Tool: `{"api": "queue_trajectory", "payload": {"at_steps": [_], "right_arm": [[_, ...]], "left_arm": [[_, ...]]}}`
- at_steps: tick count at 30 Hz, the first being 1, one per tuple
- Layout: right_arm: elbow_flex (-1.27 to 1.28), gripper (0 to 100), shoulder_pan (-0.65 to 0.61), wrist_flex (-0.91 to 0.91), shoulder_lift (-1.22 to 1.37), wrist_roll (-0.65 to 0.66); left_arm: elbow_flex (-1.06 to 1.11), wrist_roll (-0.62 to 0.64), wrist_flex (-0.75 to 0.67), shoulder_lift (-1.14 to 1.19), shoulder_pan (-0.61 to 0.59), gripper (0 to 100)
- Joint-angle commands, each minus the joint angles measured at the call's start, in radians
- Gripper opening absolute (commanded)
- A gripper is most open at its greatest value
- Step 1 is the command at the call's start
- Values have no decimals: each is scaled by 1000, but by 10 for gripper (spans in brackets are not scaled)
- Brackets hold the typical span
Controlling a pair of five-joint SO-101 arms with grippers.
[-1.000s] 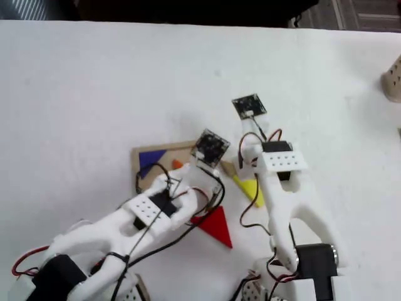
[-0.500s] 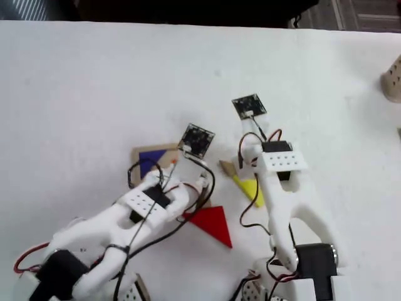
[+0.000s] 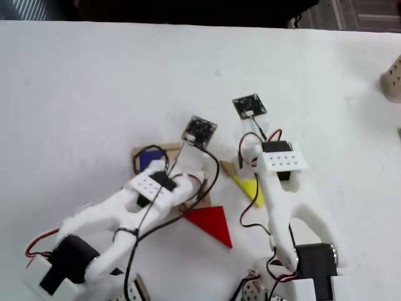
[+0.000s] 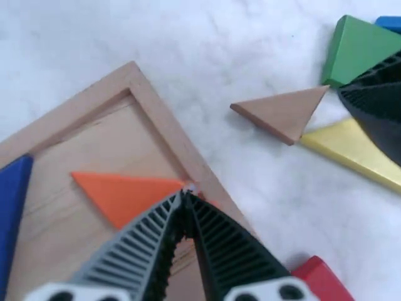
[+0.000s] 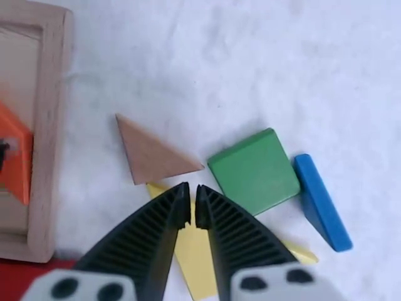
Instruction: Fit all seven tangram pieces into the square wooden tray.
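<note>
The tray (image 4: 161, 120) holds two pieces (orange triangle (image 4: 122, 195), blue piece (image 4: 11, 213)), five lie outside; left gripper (image 4: 186, 195), right gripper (image 5: 188, 202) both closed.

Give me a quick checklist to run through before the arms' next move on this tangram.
1. Left gripper free of any piece: ok, jaws shut over the orange triangle.
2. Orange triangle inside the tray: ok.
3. Right gripper open for a pick: not ok, jaws nearly shut above the yellow piece.
4. All pieces in the tray: not ok; tan triangle, green square, blue parallelogram and red triangle lie on the table.
5. Tan triangle clear of the yellow piece: not ok.
</note>
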Motion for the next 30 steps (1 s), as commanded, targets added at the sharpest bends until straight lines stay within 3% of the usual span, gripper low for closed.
{"api": "queue_trajectory", "payload": {"at_steps": [1, 7, 23, 28, 30], "right_arm": [[-41, 17, 4, -31, -4, -8], [-41, 17, 2, -35, -4, -8], [-43, 17, 7, -36, -4, -2], [-43, 17, 5, -36, -4, -2], [-43, 17, 4, -36, -4, -2]], "left_arm": [[-38, 3, 124, -8, -101, 23], [-35, 2, 166, -50, -203, 23], [-41, -83, 183, -64, -194, 23], [-6, -89, 265, -228, -173, 23], [57, -153, 264, -317, -150, 23]]}}
